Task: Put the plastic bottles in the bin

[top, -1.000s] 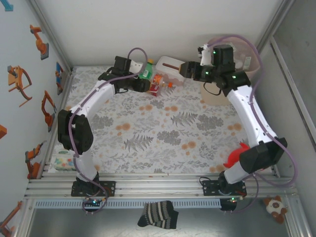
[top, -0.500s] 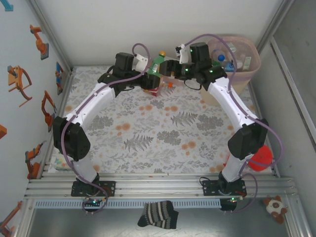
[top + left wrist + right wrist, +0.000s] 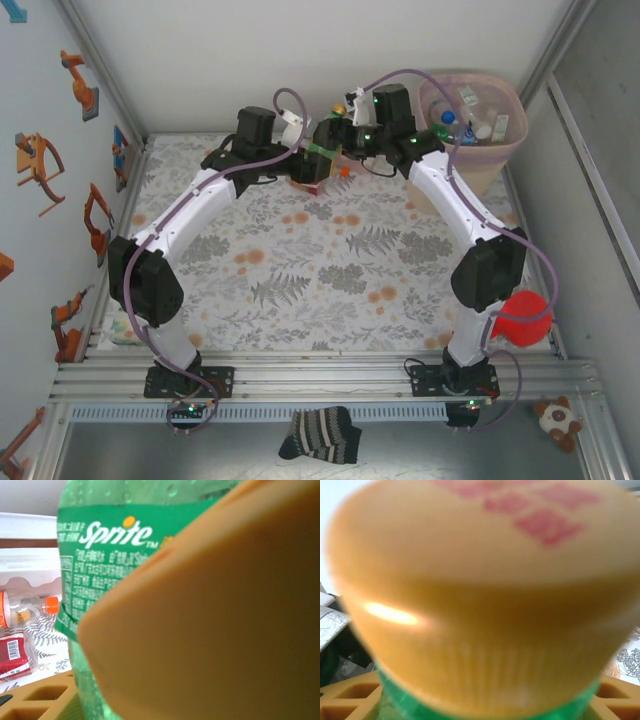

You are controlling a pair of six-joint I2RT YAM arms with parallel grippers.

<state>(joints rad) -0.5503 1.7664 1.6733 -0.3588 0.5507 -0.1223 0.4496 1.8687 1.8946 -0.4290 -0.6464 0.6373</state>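
**A:** Sprite bottle point(image 3: 125, 545), just left of the bin point(image 3: 497, 160): who holds it?

**B:** Left gripper point(image 3: 308, 155), clamped on its body. Right gripper point(image 3: 345, 135) meets the cap point(image 3: 470, 595); closure unclear. Probably light, slick, squashy: take the stiffer neck.

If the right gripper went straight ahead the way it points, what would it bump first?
Most likely the yellow cap of the green Sprite bottle that the left gripper holds. The cap sits very close in front of the right gripper.
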